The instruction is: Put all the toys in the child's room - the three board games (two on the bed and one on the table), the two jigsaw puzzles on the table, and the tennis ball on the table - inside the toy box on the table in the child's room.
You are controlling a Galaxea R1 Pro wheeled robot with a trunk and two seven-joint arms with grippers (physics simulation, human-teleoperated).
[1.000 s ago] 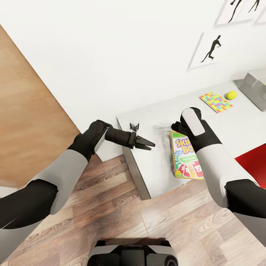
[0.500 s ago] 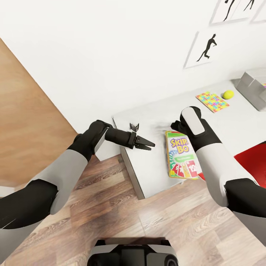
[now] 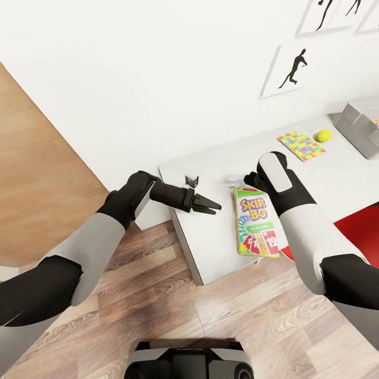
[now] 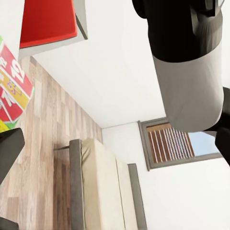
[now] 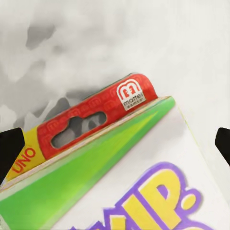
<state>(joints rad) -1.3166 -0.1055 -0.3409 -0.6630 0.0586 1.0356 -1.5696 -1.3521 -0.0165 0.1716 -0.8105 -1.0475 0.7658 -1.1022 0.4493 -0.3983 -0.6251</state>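
The green-and-red SKIP-BO board game (image 3: 255, 222) lies flat near the front edge of the light grey table (image 3: 210, 234). My right gripper (image 5: 115, 143) hovers open over the box's upper end, its fingers spread wide either side of the red hang tab (image 5: 100, 112); in the head view its own forearm hides it. My left gripper (image 3: 208, 204) is open and holds nothing, over the table's left end. A jigsaw puzzle (image 3: 301, 145), the tennis ball (image 3: 323, 135) and the grey toy box (image 3: 360, 126) sit further right on the table.
A white wall with black silhouette pictures (image 3: 292, 71) stands behind the table. A brown door (image 3: 37, 173) is at left. A red flat object (image 3: 363, 226) sits at the table's right front. A small dark item (image 3: 192, 180) lies near the left gripper. The bed (image 4: 98, 187) and shutters (image 4: 167, 143) appear in the left wrist view.
The whole picture has shifted, so the camera moved: table, box, puzzle and ball drifted slightly left in view. The SKIP-BO box kept its place on the table. Both arms hold the same pose.
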